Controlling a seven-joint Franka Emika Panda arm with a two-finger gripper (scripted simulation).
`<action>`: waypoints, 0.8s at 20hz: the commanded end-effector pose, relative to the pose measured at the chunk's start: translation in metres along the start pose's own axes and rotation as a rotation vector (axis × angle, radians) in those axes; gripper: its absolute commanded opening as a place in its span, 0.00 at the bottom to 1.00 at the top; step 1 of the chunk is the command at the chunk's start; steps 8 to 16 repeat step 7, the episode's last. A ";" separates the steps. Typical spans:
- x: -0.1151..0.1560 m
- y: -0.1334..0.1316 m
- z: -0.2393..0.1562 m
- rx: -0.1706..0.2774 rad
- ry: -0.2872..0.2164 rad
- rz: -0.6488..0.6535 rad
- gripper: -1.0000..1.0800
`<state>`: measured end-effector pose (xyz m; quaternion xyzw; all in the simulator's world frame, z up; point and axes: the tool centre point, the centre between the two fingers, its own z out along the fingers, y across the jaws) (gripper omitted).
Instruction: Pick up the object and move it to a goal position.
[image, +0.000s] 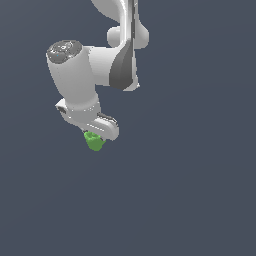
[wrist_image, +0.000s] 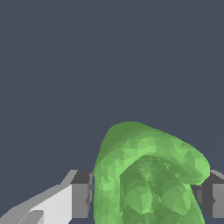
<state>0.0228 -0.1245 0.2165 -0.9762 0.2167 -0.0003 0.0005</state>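
Object (image: 93, 141) not yet at any goal; no goal marker visible in either view.

Arm (image: 95, 65): hung down from upper frame in exterior view, white links bent over plain dark ground, wrist turned toward the exterior view's left.

Gripper (image: 96, 138): pinched on the object, 1 finger (wrist_image: 81, 194) pressed to 1 flank and a 2nd finger touching the other in wrist view.

Object: small, bright green, lumpy, lobed on top; sat between the fingers just beneath the hand, filling much of the wrist view (wrist_image: 146, 179).

Progress, judged: grasp done. Lift off the ground impossible to confirm, no shadow or surface edge shown. Carrying to the goal and release left to do.
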 end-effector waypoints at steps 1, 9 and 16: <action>0.003 0.015 -0.011 0.000 -0.001 -0.002 0.00; 0.007 0.026 -0.021 -0.001 0.000 -0.002 0.00; 0.007 0.026 -0.021 -0.001 0.000 -0.002 0.00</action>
